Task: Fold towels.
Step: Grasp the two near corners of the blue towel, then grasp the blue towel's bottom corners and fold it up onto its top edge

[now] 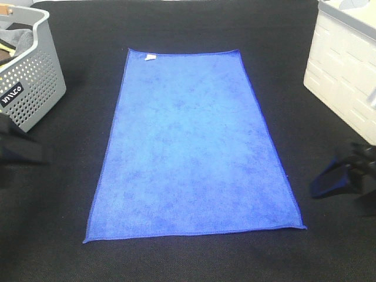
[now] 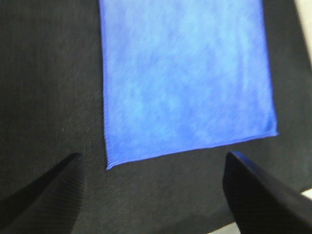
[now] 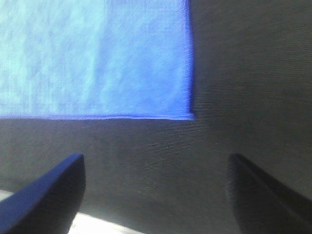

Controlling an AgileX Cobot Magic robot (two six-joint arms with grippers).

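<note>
A blue towel [image 1: 191,147] lies spread flat on the black table [image 1: 329,247], its long side running away from me, with a small white label [image 1: 150,57] at its far left corner. My left gripper [image 1: 26,150] is open and empty, left of the towel and apart from it. The left wrist view shows its open gripper [image 2: 153,156] near a towel [image 2: 185,73] corner. My right gripper [image 1: 332,179] is open and empty, right of the towel's near right corner. The right wrist view shows its gripper [image 3: 156,157] a little short of that towel [image 3: 97,58] corner.
A grey perforated basket [image 1: 32,82] holding dark cloth stands at the far left. A white crate [image 1: 343,64] stands at the far right. The black cloth-covered table surrounds the towel on all sides.
</note>
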